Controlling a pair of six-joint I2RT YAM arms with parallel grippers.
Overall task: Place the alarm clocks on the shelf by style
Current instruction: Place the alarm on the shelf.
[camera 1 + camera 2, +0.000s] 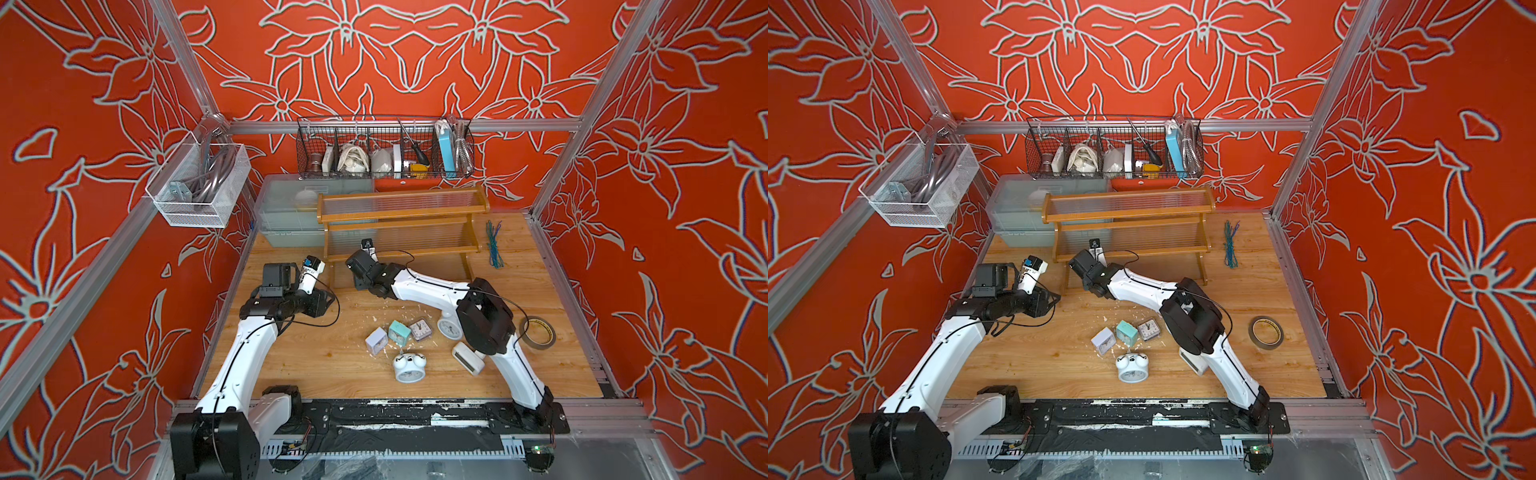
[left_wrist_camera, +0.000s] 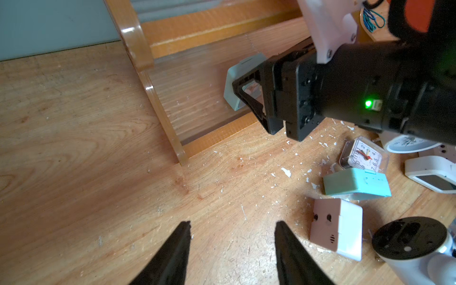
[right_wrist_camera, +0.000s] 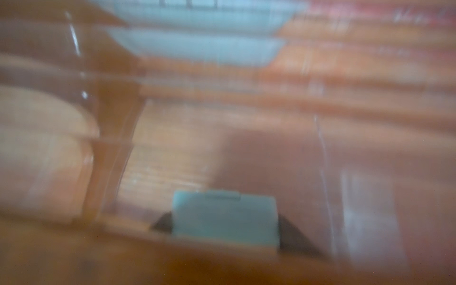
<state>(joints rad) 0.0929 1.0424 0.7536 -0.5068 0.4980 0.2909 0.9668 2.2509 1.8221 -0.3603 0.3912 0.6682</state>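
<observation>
Over the wooden table (image 1: 291,353), the left fingers (image 2: 172,254) hang apart, empty. The right fingers (image 2: 267,98) flank a teal clock (image 2: 233,76) on the lowest tier of the shelf (image 1: 399,216); I cannot tell if they grip it.

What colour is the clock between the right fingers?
The clock is pale teal, clearest in left wrist view.

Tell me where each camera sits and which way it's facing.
Top views: above the robot's base, looking down on table, shelf, both arms.
Left wrist: on left arm, facing shelf's lowest tier; open left gripper, right gripper show.
Right wrist: on right arm, blurred, facing into shelf; fingers flank teal clock.
Shared: both wrist views show the teal clock.
</observation>
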